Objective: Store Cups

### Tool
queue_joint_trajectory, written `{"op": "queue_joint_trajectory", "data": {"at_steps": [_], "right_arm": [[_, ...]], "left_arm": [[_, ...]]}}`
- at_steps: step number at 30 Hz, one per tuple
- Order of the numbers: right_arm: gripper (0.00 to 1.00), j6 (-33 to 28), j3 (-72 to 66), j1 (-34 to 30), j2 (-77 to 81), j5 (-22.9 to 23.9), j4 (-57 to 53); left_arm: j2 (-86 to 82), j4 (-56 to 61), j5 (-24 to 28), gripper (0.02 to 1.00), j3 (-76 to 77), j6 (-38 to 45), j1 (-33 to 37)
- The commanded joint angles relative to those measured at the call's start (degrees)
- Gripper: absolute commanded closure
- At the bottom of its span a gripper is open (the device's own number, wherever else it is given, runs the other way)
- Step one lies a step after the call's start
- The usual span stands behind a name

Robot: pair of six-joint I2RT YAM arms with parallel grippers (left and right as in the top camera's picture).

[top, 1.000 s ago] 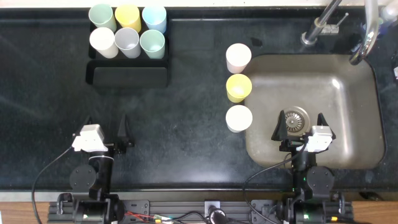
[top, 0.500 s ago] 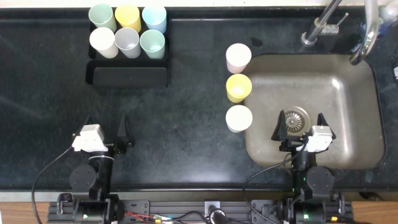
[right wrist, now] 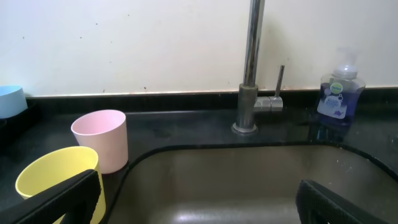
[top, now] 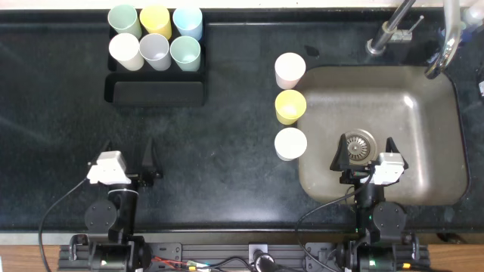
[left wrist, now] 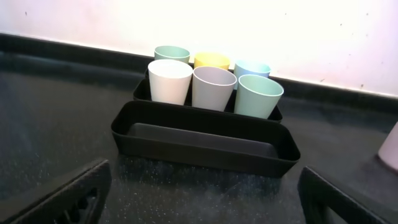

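From above, we see the black worktop point(top: 227, 174) with a black tray point(top: 155, 94) at its far left. A group of six cups point(top: 156, 48) stands upright in the tray's rear part, in two rows of three. Three loose cups stand in a line just beside the left rim of the sink point(top: 423, 128). The pink cup point(top: 290, 69) is farthest from the arms, the yellow cup point(top: 290, 106) is in the middle, and the white cup point(top: 290, 143) is nearest. The left pincer point(top: 128, 156) sits over the worktop, well apart from the tray, released and holding nothing. The right pincer point(top: 366, 151) sits at the sink near the drain point(top: 361, 142), likewise released.

From the left wrist, we see its fingers point(left wrist: 68, 199) spread wide, with the tray's long front compartment facing them. White, grey and mint cups stand in the row behind that compartment, and green, yellow and blue ones behind those.

From the right wrist, its fingers point(right wrist: 56, 199) are also spread. We see the yellow and pink cups close together at the sink's edge. A faucet point(right wrist: 250, 81) and a soap bottle point(right wrist: 339, 93) stand behind the basin.
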Motion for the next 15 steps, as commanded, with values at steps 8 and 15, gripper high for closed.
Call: {"op": "queue_joint_trajectory", "data": {"at_steps": [8, 15], "right_arm": [[0.003, -0.15, -0.61, -0.2, -0.59, -0.39, 0.44], [0.005, -0.13, -0.61, -0.2, -0.59, -0.39, 0.44]], "left_arm": [[29.62, -13.44, 3.61, 0.02, 32.39, -5.73, -2.75], [61.24, -23.21, 7.19, 0.018, 66.9, -0.7, -11.23]]}}
